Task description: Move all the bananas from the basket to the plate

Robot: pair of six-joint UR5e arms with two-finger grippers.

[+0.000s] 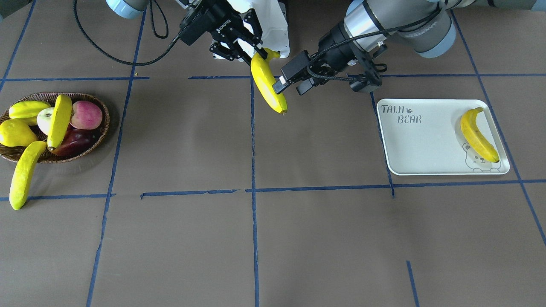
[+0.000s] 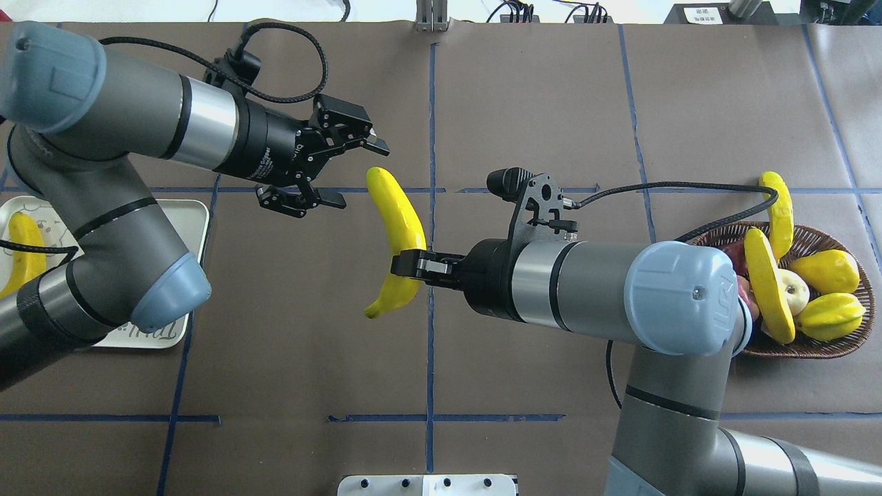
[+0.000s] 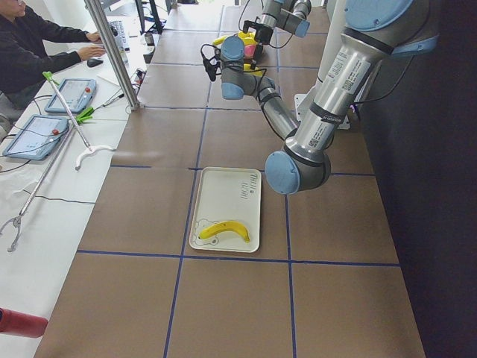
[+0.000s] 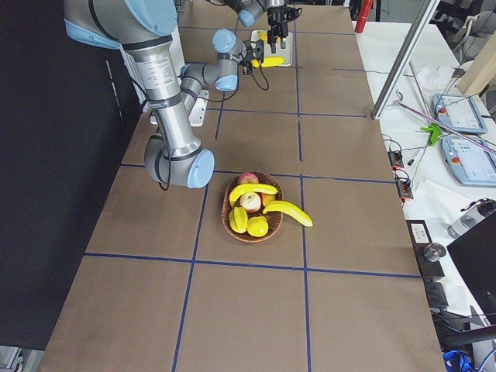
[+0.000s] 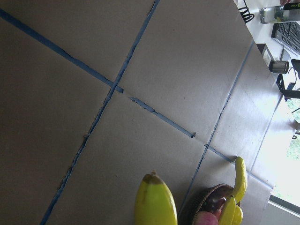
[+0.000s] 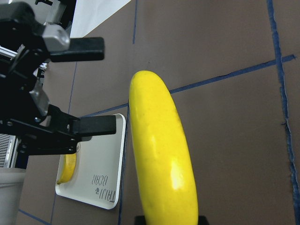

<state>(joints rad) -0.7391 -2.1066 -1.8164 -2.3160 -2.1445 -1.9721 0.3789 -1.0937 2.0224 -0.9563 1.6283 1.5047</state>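
My right gripper (image 2: 408, 266) is shut on the lower part of a yellow banana (image 2: 397, 220), held above the table's middle. The same gripper (image 1: 256, 53) and banana (image 1: 267, 85) show in the front view. My left gripper (image 2: 360, 173) is open, its fingers (image 6: 91, 44) spread beside the banana's free tip and not touching it. One banana (image 1: 477, 134) lies on the plate (image 1: 418, 145). In the basket (image 1: 101, 135) a banana (image 1: 59, 119) rests across the fruit. Another banana (image 1: 24, 174) hangs over the rim onto the table.
Red-pink apples (image 1: 86, 114) and short plump yellow fruits (image 1: 15, 133) fill the basket. A white base plate (image 1: 275, 25) sits between the arms. Blue tape lines cross the brown table. A person (image 3: 30, 45) sits at a side desk.
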